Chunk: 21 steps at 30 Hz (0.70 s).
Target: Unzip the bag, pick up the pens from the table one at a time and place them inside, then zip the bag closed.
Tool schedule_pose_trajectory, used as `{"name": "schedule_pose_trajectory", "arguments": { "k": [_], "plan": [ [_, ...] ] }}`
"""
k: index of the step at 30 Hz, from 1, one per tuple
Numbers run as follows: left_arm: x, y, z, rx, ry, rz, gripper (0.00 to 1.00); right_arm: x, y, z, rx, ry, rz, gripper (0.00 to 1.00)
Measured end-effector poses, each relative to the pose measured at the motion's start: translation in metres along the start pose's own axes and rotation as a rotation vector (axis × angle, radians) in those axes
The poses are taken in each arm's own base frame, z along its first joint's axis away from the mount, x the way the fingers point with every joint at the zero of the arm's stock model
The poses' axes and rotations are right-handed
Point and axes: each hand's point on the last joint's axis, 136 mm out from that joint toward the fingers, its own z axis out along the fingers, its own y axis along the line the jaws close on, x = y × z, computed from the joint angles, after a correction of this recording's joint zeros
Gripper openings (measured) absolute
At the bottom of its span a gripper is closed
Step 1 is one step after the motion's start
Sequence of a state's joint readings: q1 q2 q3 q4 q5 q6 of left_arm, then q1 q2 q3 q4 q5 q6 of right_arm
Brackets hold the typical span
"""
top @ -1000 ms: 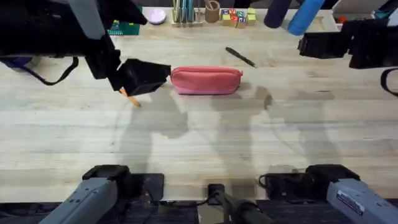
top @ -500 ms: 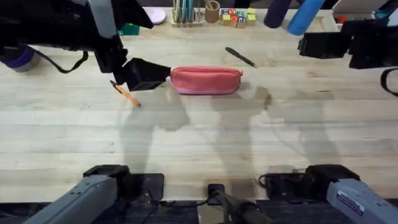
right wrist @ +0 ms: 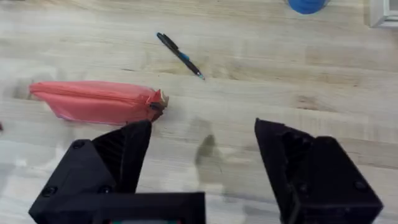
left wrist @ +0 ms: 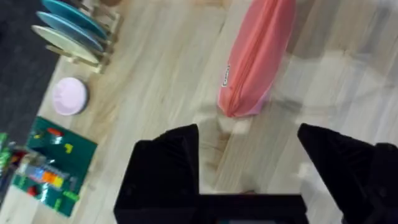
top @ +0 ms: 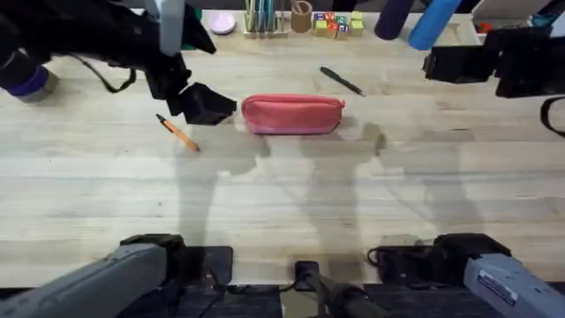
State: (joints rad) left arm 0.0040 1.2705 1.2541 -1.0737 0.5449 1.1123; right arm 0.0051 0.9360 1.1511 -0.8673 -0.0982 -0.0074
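The salmon-pink bag (top: pixel 292 115) lies zipped lengthwise on the table (top: pixel 282 194), behind the middle. My left gripper (top: pixel 207 104) hovers just off the bag's left end, open and holding nothing. In the left wrist view that end of the bag (left wrist: pixel 249 68) shows beyond my left gripper (left wrist: pixel 249 168). The orange pen (top: pixel 178 133) lies slanted on the wood, in front of and left of the left gripper. The black pen (top: pixel 342 81) rests behind the bag's right end. My right gripper (right wrist: pixel 202 168) is open, raised at the far right, with the bag (right wrist: pixel 93 102) and black pen (right wrist: pixel 180 56) to its left.
Along the back edge stand plates in a holder (top: pixel 260 16), a pink disc (top: pixel 221 22), a green board (top: pixel 177 40), coloured blocks (top: pixel 335 24) and a blue cylinder (top: pixel 433 22). A purple object (top: pixel 26 81) sits at the far left. Bare wood spreads in front of the bag.
The left arm has come down a little, with its gripper still at the bag's left end. The orange pen, partly covered before, now lies in full view. The right arm is unchanged.
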Motion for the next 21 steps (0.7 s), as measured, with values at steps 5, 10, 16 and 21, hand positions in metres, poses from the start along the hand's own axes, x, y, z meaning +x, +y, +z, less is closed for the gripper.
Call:
{"name": "schedule_pose_trajectory", "arguments": {
  "k": [5,10,16,21],
  "plan": [
    [0.016,0.004,0.025,0.073,0.040,-0.010,0.992,0.000,0.000,0.000,0.000,0.000,0.000,0.995],
    [0.031,0.008,0.048,0.131,0.073,-0.033,0.993,0.000,0.000,0.000,0.000,0.000,0.000,0.995],
    [0.043,0.016,0.073,0.168,0.085,-0.051,0.993,0.000,0.000,0.000,0.000,0.000,0.000,0.996],
    [0.046,0.019,0.089,0.196,0.063,-0.065,0.993,0.000,0.000,0.000,0.000,0.000,0.000,0.996]
  ]
}}
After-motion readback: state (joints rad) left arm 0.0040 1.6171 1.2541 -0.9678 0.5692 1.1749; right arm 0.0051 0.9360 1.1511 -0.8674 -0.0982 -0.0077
